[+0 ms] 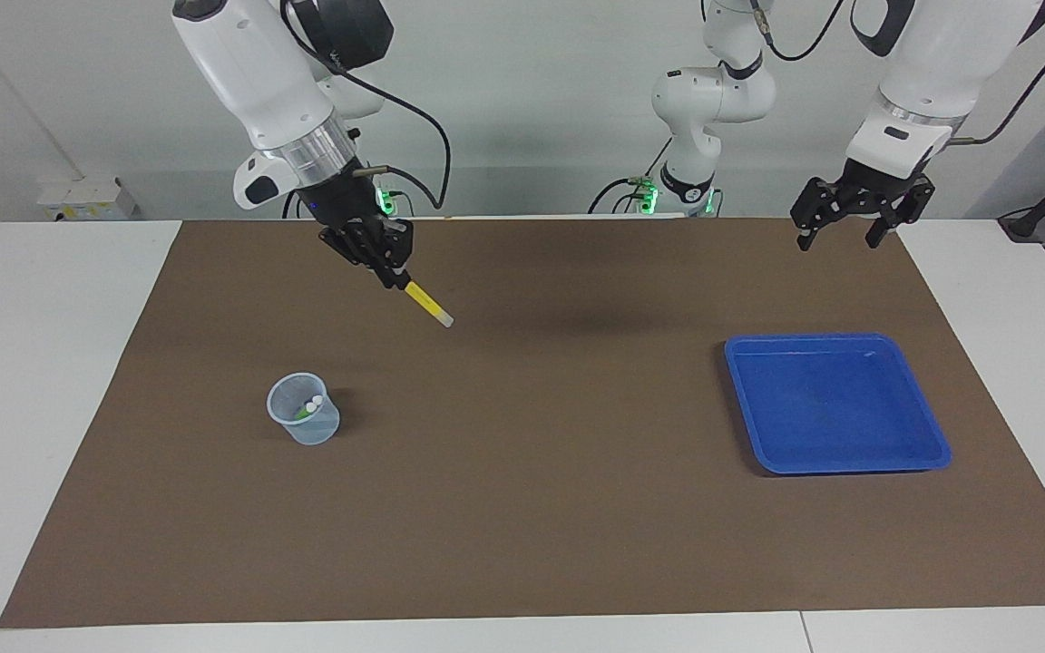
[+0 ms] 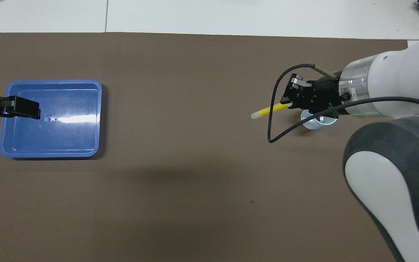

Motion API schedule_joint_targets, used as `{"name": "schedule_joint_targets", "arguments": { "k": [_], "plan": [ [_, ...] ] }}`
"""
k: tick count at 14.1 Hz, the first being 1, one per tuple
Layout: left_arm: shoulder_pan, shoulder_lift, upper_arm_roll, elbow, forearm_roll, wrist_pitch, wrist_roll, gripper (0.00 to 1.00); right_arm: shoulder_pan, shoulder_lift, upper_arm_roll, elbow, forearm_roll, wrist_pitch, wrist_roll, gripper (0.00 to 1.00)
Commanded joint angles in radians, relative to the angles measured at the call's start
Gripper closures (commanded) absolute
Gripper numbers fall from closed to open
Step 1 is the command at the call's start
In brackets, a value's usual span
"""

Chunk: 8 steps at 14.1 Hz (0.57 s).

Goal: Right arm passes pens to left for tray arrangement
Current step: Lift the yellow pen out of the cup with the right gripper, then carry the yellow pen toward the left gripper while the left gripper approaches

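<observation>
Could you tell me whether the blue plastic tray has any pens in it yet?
Empty: the shallow blue plastic tray shows only bare floor in both views. The yellow marker pen hangs in the right gripper.

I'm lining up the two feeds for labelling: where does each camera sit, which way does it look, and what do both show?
Facing view: high across the table, looking at the robots; both arms show, cut off at the top, the right hand holding the yellow pen in the air, the left hand waiting open in the air, nearer the robots than the tray.
Overhead view: above the robots' end, looking steeply down and forward; the right arm's wrist and elbow and the left hand's tip show.
Shared: tray, cup, pen, brown mat.
</observation>
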Motion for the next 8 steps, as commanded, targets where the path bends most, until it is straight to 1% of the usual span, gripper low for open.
{"name": "schedule_joint_targets", "arguments": {
  "k": [1, 5, 8],
  "plan": [
    [0.008, -0.029, -0.005, -0.036, 0.014, 0.018, 0.001, 0.00, 0.040, 0.003, 0.005, 0.007, -0.002, 0.046, 0.085, 1.00],
    [0.008, -0.029, -0.005, -0.036, 0.013, 0.018, 0.001, 0.00, 0.100, 0.002, 0.017, 0.007, -0.001, 0.077, 0.119, 1.00],
    [0.008, -0.029, -0.005, -0.036, 0.014, 0.018, 0.001, 0.00, 0.124, 0.003, 0.024, 0.001, 0.036, 0.173, 0.170, 1.00]
  ]
}}
